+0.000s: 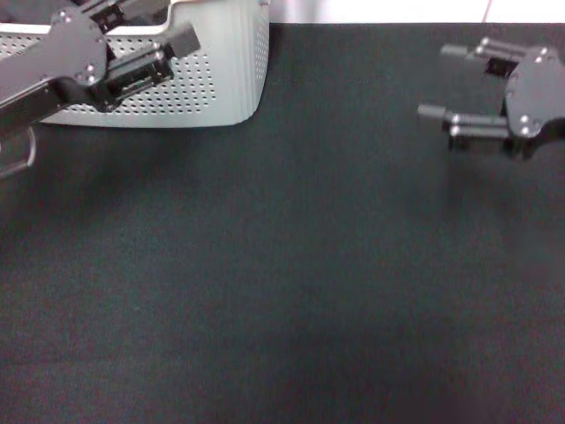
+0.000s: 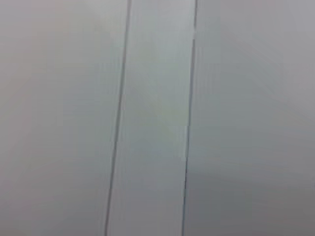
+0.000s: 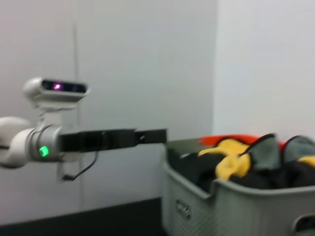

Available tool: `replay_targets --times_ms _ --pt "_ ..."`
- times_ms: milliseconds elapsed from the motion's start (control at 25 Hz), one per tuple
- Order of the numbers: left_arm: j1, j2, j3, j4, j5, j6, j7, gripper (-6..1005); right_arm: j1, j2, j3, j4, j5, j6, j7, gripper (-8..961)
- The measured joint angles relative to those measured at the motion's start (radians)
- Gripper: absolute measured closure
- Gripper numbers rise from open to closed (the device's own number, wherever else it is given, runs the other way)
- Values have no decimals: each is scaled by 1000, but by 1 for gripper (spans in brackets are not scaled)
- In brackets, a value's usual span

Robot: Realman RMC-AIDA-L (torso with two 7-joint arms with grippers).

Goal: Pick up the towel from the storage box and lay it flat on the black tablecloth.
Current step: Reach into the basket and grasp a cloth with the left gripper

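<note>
1. In the head view the storage box (image 1: 177, 88) is cut off at the upper left of the frame; its inside is hidden there by the left gripper (image 1: 163, 35) reaching over its rim. That claw is released.
2. The right wrist view shows what the head view does not: the towel (image 3: 231, 160), yellow and grey, bundled in the box among dark fabric (image 3: 275, 177).
3. The left wrist view shows only a pale wall (image 2: 157, 118) with two thin vertical seams.
4. The right gripper (image 1: 450, 84), upper right, hangs released over the black tablecloth (image 1: 282, 283), which fills most of the frame.
</note>
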Motion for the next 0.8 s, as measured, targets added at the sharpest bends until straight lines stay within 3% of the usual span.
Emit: replay_targets --times_ms 360,600,800 --pt "-23 -15 6 66 -3 -76 -75 248 50 3 28 8 7 -35 27 160" --pt "-35 -27 9 275 3 -141 -375 248 46 6 28 68 7 -34 4 160" --pt "-77 -18 41 383 77 -281 -599 248 43 6 27 91 4 -33 -2 160"
